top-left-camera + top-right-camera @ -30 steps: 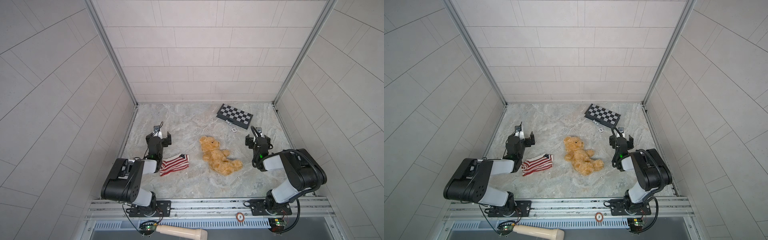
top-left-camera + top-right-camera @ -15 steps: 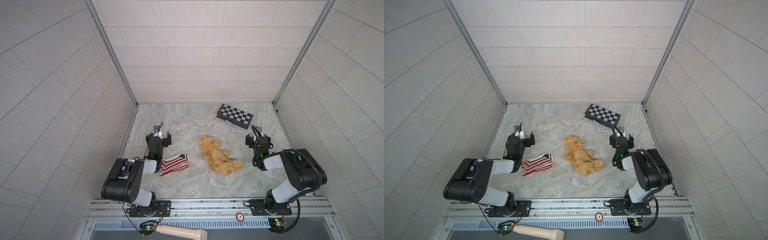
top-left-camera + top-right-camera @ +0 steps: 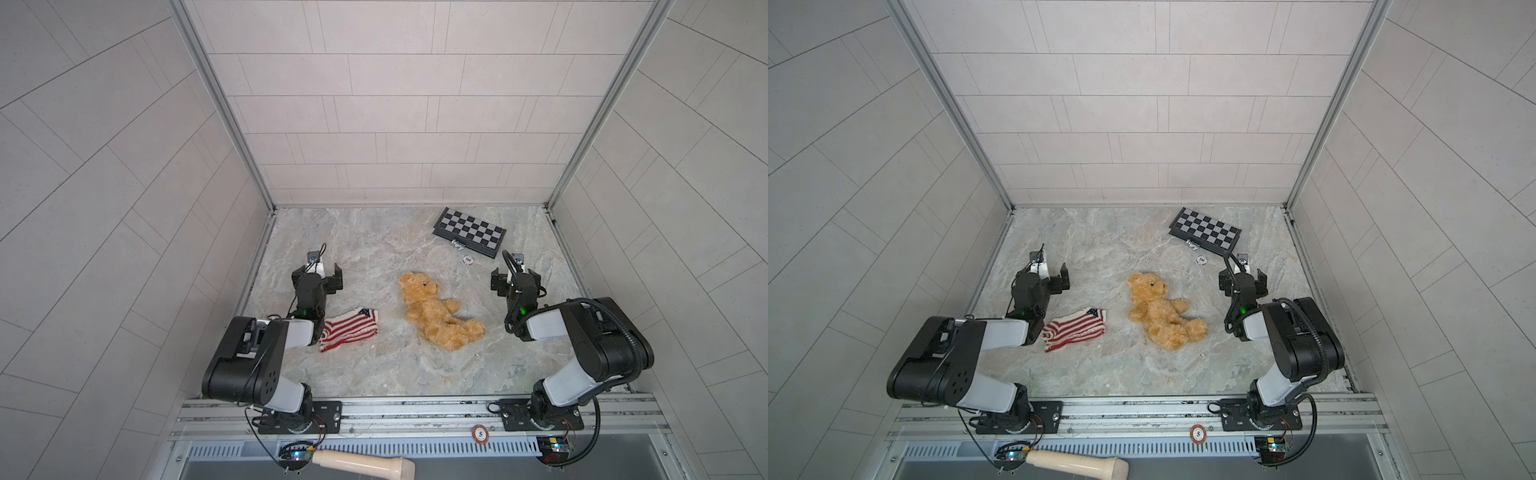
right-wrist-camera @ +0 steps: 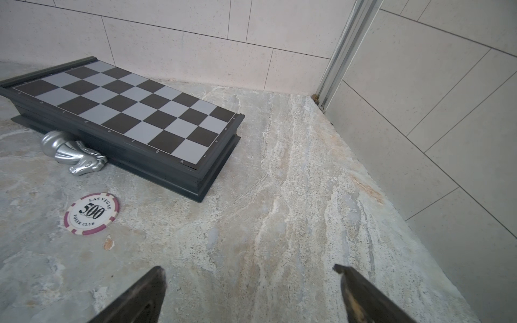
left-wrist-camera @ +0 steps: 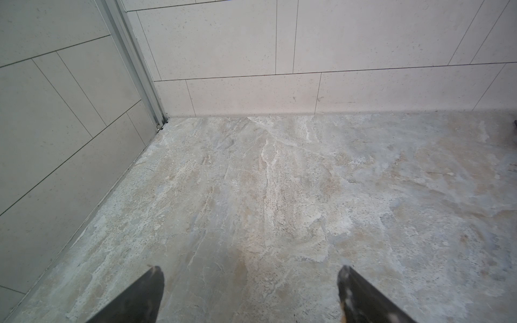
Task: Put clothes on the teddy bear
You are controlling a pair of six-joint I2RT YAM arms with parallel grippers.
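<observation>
Nothing moved; teddy bear (image 3: 436,318) golden-tan, fluffy, sprawled face-up; left gripper (image 3: 317,274), right gripper (image 3: 514,275) released

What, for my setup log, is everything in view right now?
teddy bear: one, golden-tan, lying mid-table
knit sweater: one, red-white flag pattern, beside the left arm
chessboard: one, black-grey, folded, back right
chess knight: one, silver, lying against the chessboard
poker chip: one, white-purple, near the knight
rail chip: one, red-white, on the front rail
handle: one, beige, below the front rail
table: one, grey marble, underneath
left gripper: one, black, open, empty
right gripper: one, black, open, empty
</observation>
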